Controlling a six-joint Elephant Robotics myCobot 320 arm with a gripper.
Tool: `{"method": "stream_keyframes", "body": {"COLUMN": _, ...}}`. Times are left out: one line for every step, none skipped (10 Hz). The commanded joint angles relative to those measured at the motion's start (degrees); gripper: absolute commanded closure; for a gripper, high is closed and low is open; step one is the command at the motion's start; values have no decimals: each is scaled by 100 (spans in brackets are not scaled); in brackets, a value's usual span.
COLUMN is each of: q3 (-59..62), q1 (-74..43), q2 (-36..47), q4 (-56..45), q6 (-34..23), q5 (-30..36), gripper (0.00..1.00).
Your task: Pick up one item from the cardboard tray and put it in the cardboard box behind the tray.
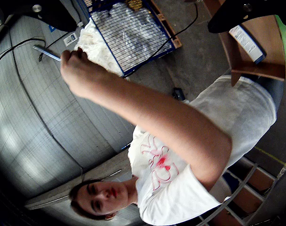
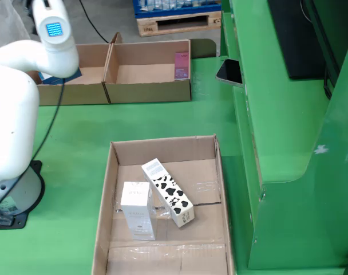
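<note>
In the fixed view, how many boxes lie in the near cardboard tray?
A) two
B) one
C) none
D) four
A: the brown cardboard tray holds two boxes, a plain white carton and a white carton with black cow-like spots, lying side by side.

My arm (image 2: 14, 109) stands at the left edge of the fixed view, on a round base (image 2: 19, 192) at lower left. The thick white lower link rises from the base and bends at a rounded joint. The upper link (image 2: 55, 40) runs up to the top edge and carries a lit blue panel (image 2: 54, 28). The gripper is outside this view. The moving view shows dark parts (image 1: 246, 14) in its top corners; how the jaws stand cannot be determined.
</note>
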Motion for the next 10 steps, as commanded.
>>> {"method": "stream_keyframes", "body": {"q3": 6310, "q1": -1416, "q2": -4641, "q4": -2517, "q6": -834, "q5": 1107, "gripper": 0}}
{"method": "stream_keyframes", "body": {"q3": 6310, "q1": -1446, "q2": -4695, "q4": -2787, "q6": -1030, "q5": 1138, "gripper": 0}}
{"method": "stream_keyframes", "body": {"q3": 6310, "q1": -1566, "q2": -4734, "q4": -2985, "q6": -1201, "q5": 1210, "gripper": 0}}
{"method": "stream_keyframes", "body": {"q3": 6310, "q1": -1719, "q2": -4816, "q4": -2907, "q6": -1130, "q5": 1138, "gripper": 0}}
{"method": "stream_keyframes", "body": {"q3": 6310, "q1": -1948, "q2": -4901, "q4": -2808, "q6": -1038, "q5": 1081, "gripper": 0}}
{"method": "stream_keyframes", "body": {"q3": 6310, "q1": -1948, "q2": -4901, "q4": -2808, "q6": -1038, "q5": 1081, "gripper": 0}}
{"method": "stream_keyframes", "body": {"q3": 6310, "q1": -2137, "q2": -4986, "q4": -2523, "q6": -828, "q5": 992, "gripper": 0}}
{"method": "stream_keyframes", "body": {"q3": 6310, "q1": -2433, "q2": -5166, "q4": -1948, "q6": -421, "q5": 930, "gripper": 0}}
{"method": "stream_keyframes", "body": {"q3": 6310, "q1": -2728, "q2": -5365, "q4": -1279, "q6": 46, "q5": 862, "gripper": 0}}
{"method": "stream_keyframes", "body": {"q3": 6310, "q1": -2970, "q2": -5506, "q4": -732, "q6": 411, "q5": 822, "gripper": 0}}
